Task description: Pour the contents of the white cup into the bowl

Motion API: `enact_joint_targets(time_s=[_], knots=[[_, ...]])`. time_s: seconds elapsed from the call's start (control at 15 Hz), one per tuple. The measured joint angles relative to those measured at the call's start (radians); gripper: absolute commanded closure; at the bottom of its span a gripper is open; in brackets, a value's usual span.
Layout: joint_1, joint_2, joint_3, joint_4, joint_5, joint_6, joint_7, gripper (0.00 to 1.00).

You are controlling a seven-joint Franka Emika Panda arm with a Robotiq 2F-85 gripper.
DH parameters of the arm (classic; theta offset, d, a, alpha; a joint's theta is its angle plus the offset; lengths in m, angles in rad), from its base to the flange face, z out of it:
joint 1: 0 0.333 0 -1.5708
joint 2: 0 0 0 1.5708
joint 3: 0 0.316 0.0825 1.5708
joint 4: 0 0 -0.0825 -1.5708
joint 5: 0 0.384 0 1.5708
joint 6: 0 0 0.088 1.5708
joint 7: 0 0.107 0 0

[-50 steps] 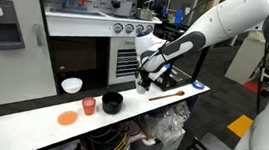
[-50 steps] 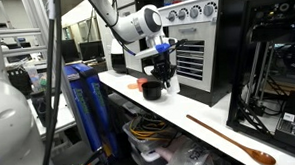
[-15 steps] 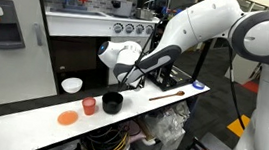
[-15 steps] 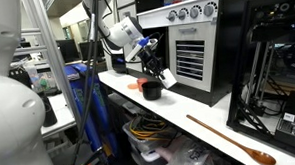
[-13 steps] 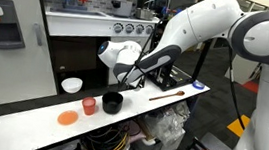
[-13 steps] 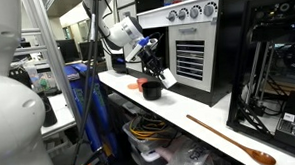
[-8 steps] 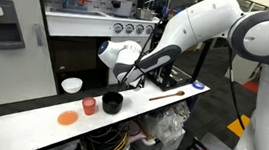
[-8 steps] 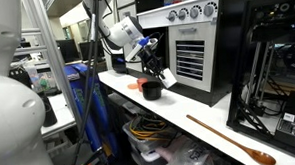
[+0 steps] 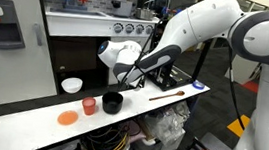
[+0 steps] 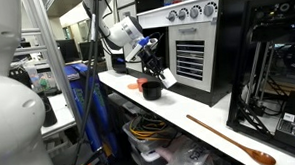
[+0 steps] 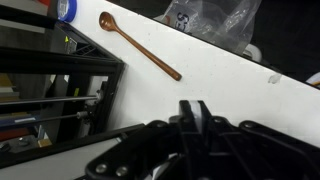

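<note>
Black and low, the bowl (image 9: 111, 104) is sitting on the white counter (image 9: 29, 124), and the gripper (image 9: 125, 82) is now hanging tilted just above its rim. A few seconds ago it was standing upright farther along the counter, toward the wooden spoon (image 9: 168, 94). Over the last second it is holding that tilted pose without shifting. Judging by this, the pour is either under way or just finishing, since the wrist is already rolled over the bowl. In the wrist view the fingers (image 11: 188, 112) are pressing nearly together, with something thin and white showing between their tips. The white cup is showing clearly in the second outside view: it is not standing on the counter around the bowl, but is tilted in the grip. I cannot tell whether it is being pinched by its rim. A salmon-red cup (image 9: 89, 105) is standing just beside the bowl, on the side away from the spoon. An orange disc (image 9: 67, 118) is lying beyond that cup, nearer the counter's front edge. A shallow white bowl (image 9: 71, 84) is resting farther back, toward the dark cabinet front (image 9: 76, 54). The spoon is lying well apart and is not getting in the way. The salmon-red cup is crowding the bowl closely enough to be catching any spill, and the cabinet behind is limiting room for the wrist.
</note>
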Motion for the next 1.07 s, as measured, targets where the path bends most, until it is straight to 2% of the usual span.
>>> enact_joint_targets(time_s=[0.47, 0.53, 0.8, 1.07], knots=[[0.0, 0.0, 0.0, 0.0, 0.0, 0.0, 0.0, 0.9], [0.0, 0.0, 0.0, 0.0, 0.0, 0.0, 0.0, 0.98], [0.001, 0.0, 0.0, 0.001, 0.0, -0.004, 0.001, 0.98], [0.023, 0.005, 0.001, 0.034, 0.0, -0.094, 0.03, 0.98]])
